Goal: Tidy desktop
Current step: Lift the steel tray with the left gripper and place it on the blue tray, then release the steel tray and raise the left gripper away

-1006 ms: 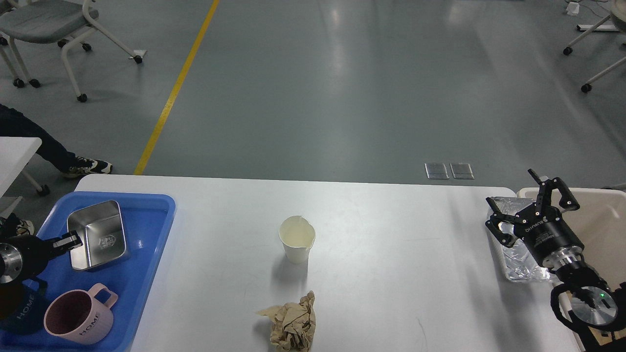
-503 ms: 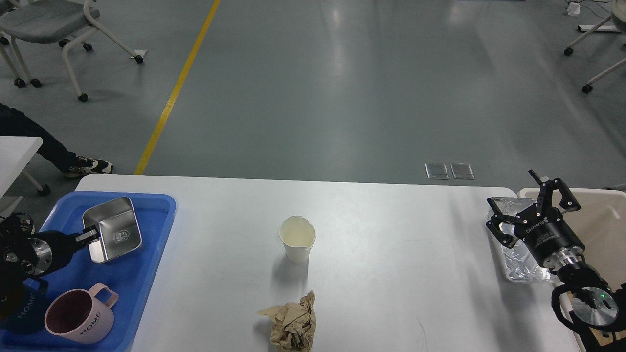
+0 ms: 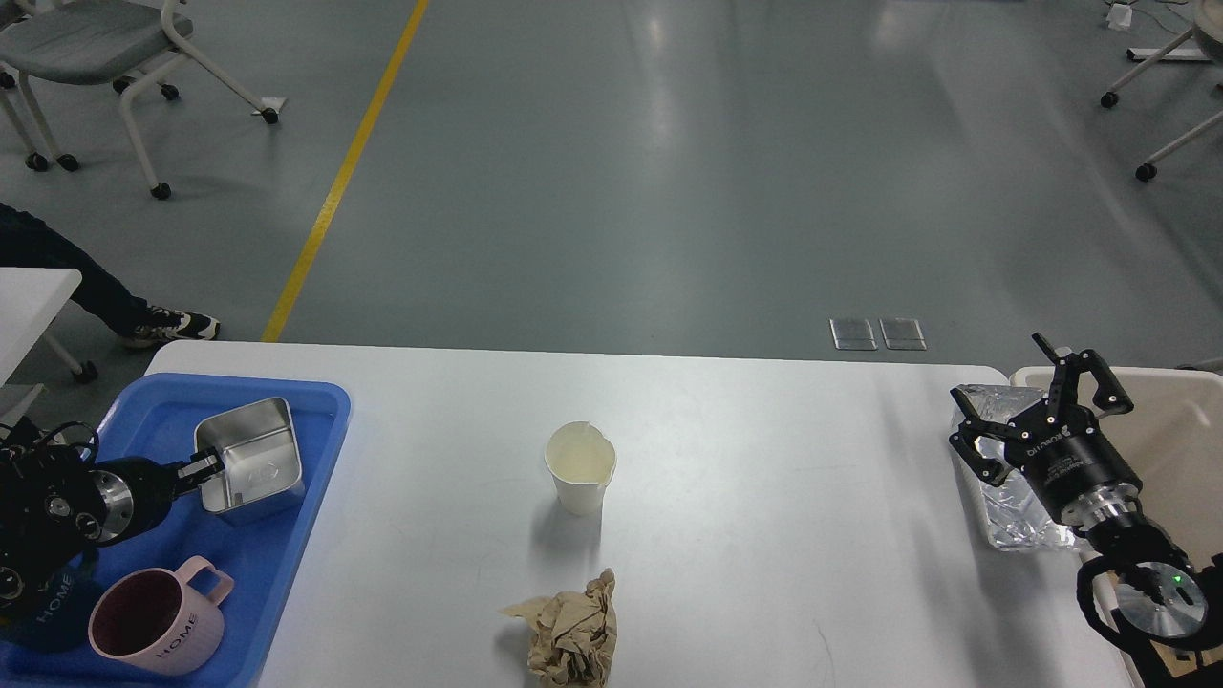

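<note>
since a second ago the left gripper (image 3: 203, 468) has carried the steel box (image 3: 252, 460) rightward inside the blue tray (image 3: 287, 564), from the tray's middle to just beside its right wall, and the pink mug (image 3: 158, 622) has shifted slightly with the tray; the right arm has not moved. nearest on the desktop (image 3: 764, 535), a wide white top that fills the near half of the view, lies a crumpled brown paper wad (image 3: 571, 630) at the near edge, close to the centre. at the near left the pink mug marked "home" stands in the tray, its dark inside showing nothing in it, with a dark mug (image 3: 43, 612) partly hidden behind the arm to its left. a little farther, the left gripper is letting go of the near-left rim of the steel box, which is tilted and looks empty. at the centre a white paper cup (image 3: 580, 466) stands upright, pale inside; whether it holds liquid cannot be told. at the right edge the right gripper (image 3: 1027, 401) hangs with its fingers spread wide and nothing between them, above a foil container (image 3: 1003, 516) that looks empty, beside a cream bin (image 3: 1180, 440) off the desktop's right end.
</note>
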Available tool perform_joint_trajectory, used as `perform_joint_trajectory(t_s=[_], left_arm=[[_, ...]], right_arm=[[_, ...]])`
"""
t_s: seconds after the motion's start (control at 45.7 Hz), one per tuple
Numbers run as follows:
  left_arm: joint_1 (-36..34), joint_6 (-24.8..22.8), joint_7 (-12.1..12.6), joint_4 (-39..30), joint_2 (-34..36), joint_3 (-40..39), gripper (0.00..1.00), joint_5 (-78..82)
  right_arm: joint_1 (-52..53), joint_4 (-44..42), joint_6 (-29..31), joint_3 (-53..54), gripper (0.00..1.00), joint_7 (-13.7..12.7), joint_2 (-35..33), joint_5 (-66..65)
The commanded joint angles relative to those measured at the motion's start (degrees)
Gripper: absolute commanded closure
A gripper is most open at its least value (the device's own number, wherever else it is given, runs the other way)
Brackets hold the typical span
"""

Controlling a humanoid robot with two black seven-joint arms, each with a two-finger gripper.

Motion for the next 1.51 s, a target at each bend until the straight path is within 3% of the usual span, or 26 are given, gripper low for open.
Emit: perform_joint_trajectory(t_s=[0.0,0.153,0.328,0.503,0.591,0.656,0.744,0.787,0.919,1.05,1.094,1.291,1.487], left_arm=[[-0.5,0.1,-0.3,0.0,0.4,-0.2,0.43,-0.3],[-2.0,0.0,-2.0,-0.1,1.1,-2.0,0.12,-1.5],[-3.5,0.0,-0.9,-0.1,3.6,-5.2,0.05,-13.7],[-5.1,3.0,-1.0,-0.1,4.2,-5.6,0.03,-25.0],[-4.6,4.3,-1.0,-0.1,3.4,-11.4,0.03,-34.2],[-3.4,3.9,0.2,-0.2,2.8,-16.5,0.03,-43.8],[-2.4,1.7,4.2,-0.7,2.7,-20.1,0.03,-53.1],[-2.4,0.3,4.5,-0.7,2.7,-21.8,0.03,-54.3],[-2.2,-3.1,2.6,-0.7,2.6,-26.3,0.03,-54.4],[-2.2,-6.5,-5.0,-0.8,2.4,-27.7,0.03,-54.5],[-1.9,-7.9,-6.4,-0.8,2.2,-26.6,0.03,-54.4],[-2.7,-8.8,-4.5,-0.6,1.3,-26.9,0.03,-55.7],[1.9,-9.0,-1.3,-1.1,-7.9,-44.5,0.03,-66.0]], right_arm=[[0.1,0.0,0.0,0.0,0.00,0.0,-0.1,0.0],[0.0,0.0,0.0,0.0,0.00,0.0,-0.1,0.0],[0.1,0.0,0.0,0.0,0.00,0.0,0.0,0.0],[0.1,0.0,0.0,0.0,0.00,0.0,0.2,-0.1],[0.2,0.2,0.0,0.0,0.00,0.0,0.2,0.0],[0.2,0.2,0.0,0.0,0.00,0.0,0.2,-0.1],[0.0,0.3,0.0,0.0,0.00,0.0,0.1,-0.1],[0.0,0.3,-0.1,0.0,0.00,0.0,0.0,-0.1],[-0.1,0.5,0.0,0.0,0.00,0.0,-0.1,-0.1],[-0.1,0.5,-0.1,0.0,0.00,-0.1,-0.2,-0.1],[-0.1,0.6,0.0,0.0,0.00,-0.1,-0.2,-0.1],[0.1,0.5,0.0,-0.1,0.00,-0.1,-0.4,-0.1],[0.6,0.6,-0.1,0.0,0.00,-0.2,-0.4,-2.4]])
